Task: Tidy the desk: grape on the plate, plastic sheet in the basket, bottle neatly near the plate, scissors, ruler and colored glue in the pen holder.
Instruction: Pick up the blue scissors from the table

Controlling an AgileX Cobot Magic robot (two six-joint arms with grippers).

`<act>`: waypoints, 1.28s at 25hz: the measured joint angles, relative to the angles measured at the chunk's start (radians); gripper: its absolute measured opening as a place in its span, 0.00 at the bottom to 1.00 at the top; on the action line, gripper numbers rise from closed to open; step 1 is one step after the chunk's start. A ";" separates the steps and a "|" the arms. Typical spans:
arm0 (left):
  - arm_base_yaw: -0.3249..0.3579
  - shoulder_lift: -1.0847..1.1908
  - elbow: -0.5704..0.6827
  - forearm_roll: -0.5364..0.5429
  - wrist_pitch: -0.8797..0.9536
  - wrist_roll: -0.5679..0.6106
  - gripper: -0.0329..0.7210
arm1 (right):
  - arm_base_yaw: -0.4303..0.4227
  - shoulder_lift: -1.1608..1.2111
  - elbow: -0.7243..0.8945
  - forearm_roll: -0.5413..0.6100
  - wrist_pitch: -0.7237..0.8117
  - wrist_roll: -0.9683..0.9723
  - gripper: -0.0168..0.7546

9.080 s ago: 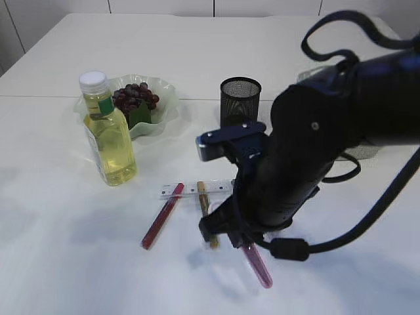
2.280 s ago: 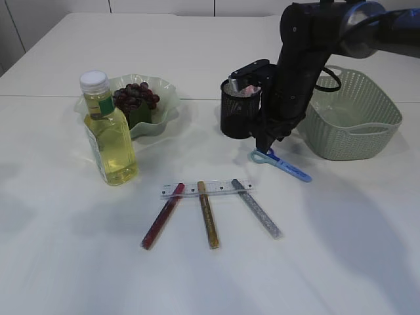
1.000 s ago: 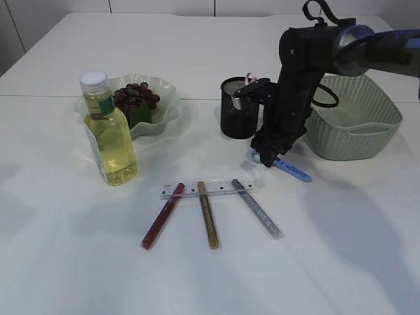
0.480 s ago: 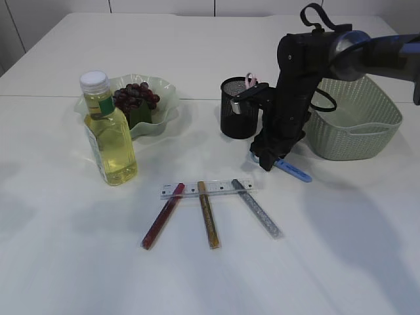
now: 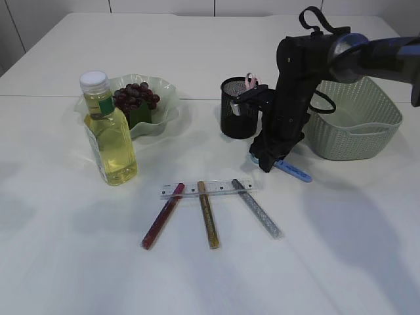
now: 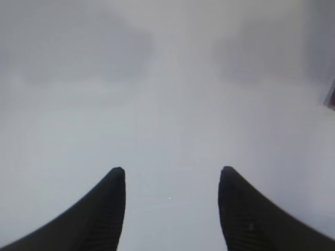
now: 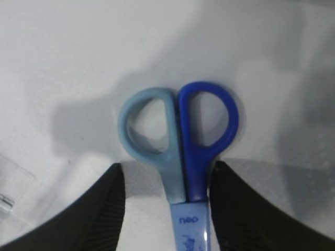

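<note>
Blue scissors [image 5: 293, 170] [image 7: 183, 157] lie closed on the table right of the black mesh pen holder [image 5: 239, 108]. My right gripper [image 5: 262, 161] [image 7: 167, 167] is open, its jaws straddling the scissors just below the handle loops without gripping. A pink glue tube [image 5: 250, 79] stands in the holder. The clear ruler [image 5: 207, 188] lies above red [image 5: 162, 215], gold [image 5: 208, 213] and silver [image 5: 257, 208] glue tubes. Grapes [image 5: 134, 96] sit on the green plate [image 5: 164, 111], and the bottle [image 5: 109, 131] stands beside it. My left gripper [image 6: 171, 169] is open over bare table. No plastic sheet shows.
A pale green basket [image 5: 351, 115] stands at the right behind the arm. A dark green piece [image 5: 140, 115] lies on the plate next to the grapes. The right arm leans between the pen holder and the basket.
The pink glue tube once held by the right gripper now stands in the pen holder. The right arm has come down over the scissors and has barely shifted in the last second.
</note>
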 joint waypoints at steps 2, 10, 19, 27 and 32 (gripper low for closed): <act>0.000 0.000 0.000 0.000 0.000 0.000 0.59 | 0.000 0.006 0.000 0.000 0.000 0.000 0.56; 0.000 0.000 0.000 0.000 0.000 0.000 0.58 | 0.000 0.010 -0.006 0.013 0.013 0.000 0.49; 0.000 0.000 0.000 0.002 0.000 0.000 0.57 | -0.001 0.013 -0.009 0.031 0.029 0.000 0.30; 0.000 0.000 0.000 0.004 0.000 0.000 0.56 | -0.001 0.013 -0.009 0.052 0.039 0.000 0.28; 0.000 0.000 0.000 0.004 0.000 0.000 0.56 | -0.001 0.013 -0.009 0.072 0.042 0.000 0.28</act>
